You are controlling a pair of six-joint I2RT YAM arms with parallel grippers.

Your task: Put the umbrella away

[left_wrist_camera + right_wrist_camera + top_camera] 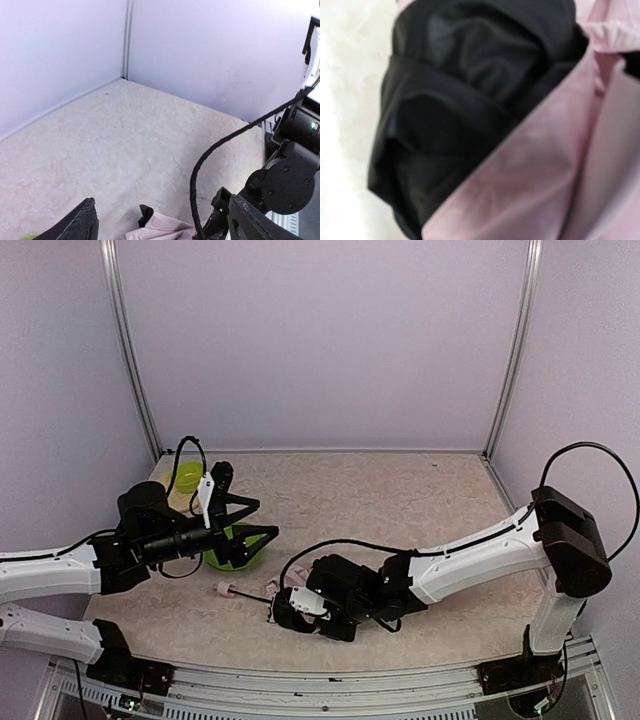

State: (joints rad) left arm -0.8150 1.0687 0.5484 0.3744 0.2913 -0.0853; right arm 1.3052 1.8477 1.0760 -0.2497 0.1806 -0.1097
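The umbrella lies on the table near the front. Its small pink handle points left on a thin black shaft. Its pink and black fabric is bunched under my right gripper. That gripper presses down into the fabric and looks shut on it. In the right wrist view the umbrella fills the frame and hides the fingers. My left gripper hovers open and empty, behind and left of the umbrella. In the left wrist view its fingers stand wide apart, with the umbrella's pink fabric low between them.
A green plate sits under the left gripper, just behind the umbrella handle. A yellow-green object lies further back by the left wall. The right arm's black cable loops over the table. Walls close in on three sides.
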